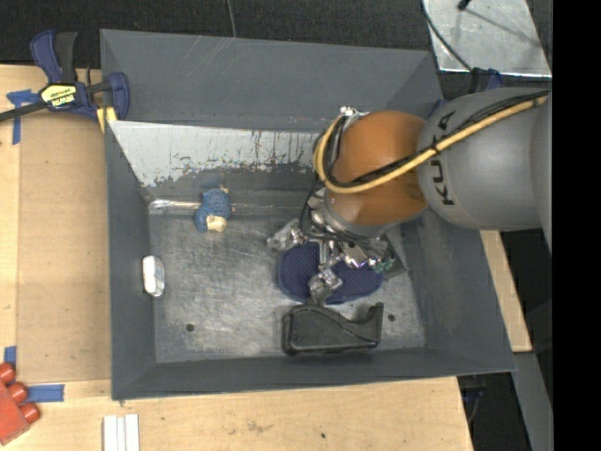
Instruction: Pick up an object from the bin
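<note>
Gripper [329, 275] over dark blue pad [295, 271], 4 o'clock in bin [216, 294]; black case [329, 333] at pad's 6. Claw state: can't tell.

My bin [127, 327] is dull grey. Its floor is mottled with paler scuffs, and its far wall is lighter grey, streaked with dark vertical scratches. My pincer [324, 285] is silvery metal, and the round pad [296, 271] under it is dark blue. Near that lies a plain black block [329, 332]. At the far left is a blue toy [214, 205] with a cream end, and at the left a whitish, shiny lump [153, 276]. My wrist cover [376, 158] is orange, crossed by a yellow cable [413, 163]. My arm [488, 167] is pale grey with black lettering.
</note>
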You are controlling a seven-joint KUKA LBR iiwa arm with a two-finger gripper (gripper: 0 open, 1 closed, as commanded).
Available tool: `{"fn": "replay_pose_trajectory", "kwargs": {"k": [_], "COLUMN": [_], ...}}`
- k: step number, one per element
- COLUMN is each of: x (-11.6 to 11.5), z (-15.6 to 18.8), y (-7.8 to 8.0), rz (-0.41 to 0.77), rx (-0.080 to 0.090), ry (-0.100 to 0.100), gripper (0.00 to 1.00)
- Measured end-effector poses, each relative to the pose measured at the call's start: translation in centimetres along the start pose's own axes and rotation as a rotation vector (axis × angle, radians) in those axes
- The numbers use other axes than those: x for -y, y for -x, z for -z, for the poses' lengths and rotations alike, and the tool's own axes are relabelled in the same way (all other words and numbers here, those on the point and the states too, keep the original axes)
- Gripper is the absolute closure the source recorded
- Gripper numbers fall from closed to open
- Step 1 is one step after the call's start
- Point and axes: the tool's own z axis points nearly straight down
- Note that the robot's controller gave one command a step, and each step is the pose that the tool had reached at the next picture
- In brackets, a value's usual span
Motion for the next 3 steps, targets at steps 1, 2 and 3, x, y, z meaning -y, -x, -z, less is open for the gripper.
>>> {"fn": "replay_pose_trajectory", "kwargs": {"k": [1, 2, 3], "x": [0.0, 0.9, 7.7], "z": [0.2, 11.5, 23.6], "y": [0.1, -0.5, 0.4], "rz": [0.000, -0.022, 0.215], "rx": [-0.001, 0.001, 0.001], "ry": [-0.001, -0.005, -0.007], "gripper": [1.00, 1.00, 1.00]}}
